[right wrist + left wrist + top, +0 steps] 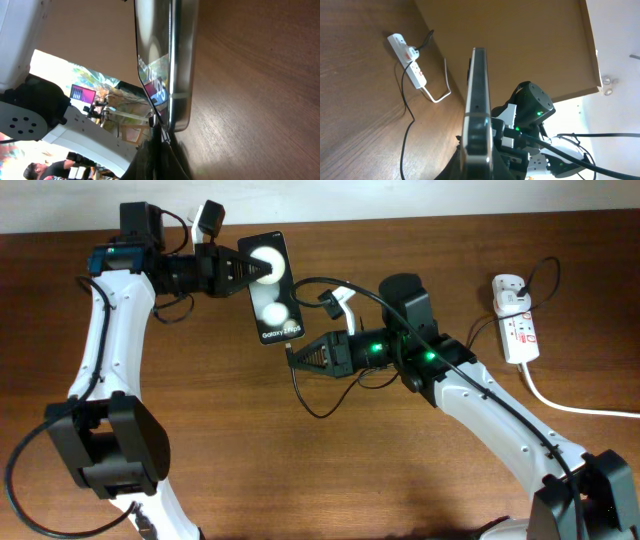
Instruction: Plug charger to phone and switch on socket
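The black phone [272,290] with two white round shapes is held above the table by my left gripper [248,270], which is shut on its upper end. In the left wrist view it shows edge-on [476,110]. My right gripper [300,358] is shut on the charger plug tip [290,352] right at the phone's lower end. In the right wrist view the plug tip [161,131] meets the phone's bottom edge [177,65]. The thin black charger cable [330,285] runs to the white adapter [510,290] in the socket [518,330] at the far right.
The socket's thick white cord [570,405] runs off to the right edge. The black cable [310,405] loops on the table under my right arm. The socket also shows in the left wrist view [410,62].
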Action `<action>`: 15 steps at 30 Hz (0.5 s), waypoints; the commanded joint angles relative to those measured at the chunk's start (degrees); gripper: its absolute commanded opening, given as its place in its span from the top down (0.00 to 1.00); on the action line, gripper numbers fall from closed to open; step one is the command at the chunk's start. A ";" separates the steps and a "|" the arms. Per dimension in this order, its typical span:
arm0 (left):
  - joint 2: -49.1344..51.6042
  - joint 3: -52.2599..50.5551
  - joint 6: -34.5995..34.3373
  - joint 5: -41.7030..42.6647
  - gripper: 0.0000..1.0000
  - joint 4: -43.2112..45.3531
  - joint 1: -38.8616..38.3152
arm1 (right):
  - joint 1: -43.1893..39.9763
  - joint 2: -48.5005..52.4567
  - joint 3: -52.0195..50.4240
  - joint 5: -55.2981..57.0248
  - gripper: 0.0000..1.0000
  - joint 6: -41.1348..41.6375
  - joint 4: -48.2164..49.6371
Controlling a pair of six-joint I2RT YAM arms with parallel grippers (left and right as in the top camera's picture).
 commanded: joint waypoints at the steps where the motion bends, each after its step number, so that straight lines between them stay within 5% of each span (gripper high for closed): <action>1: -1.42 -0.04 -0.59 3.13 1.00 -0.04 -0.76 | 0.04 0.20 0.00 0.74 0.96 0.26 0.42; 15: -1.40 -0.04 -0.59 3.13 1.00 0.17 -1.46 | -1.05 0.20 0.00 1.11 0.96 0.50 0.39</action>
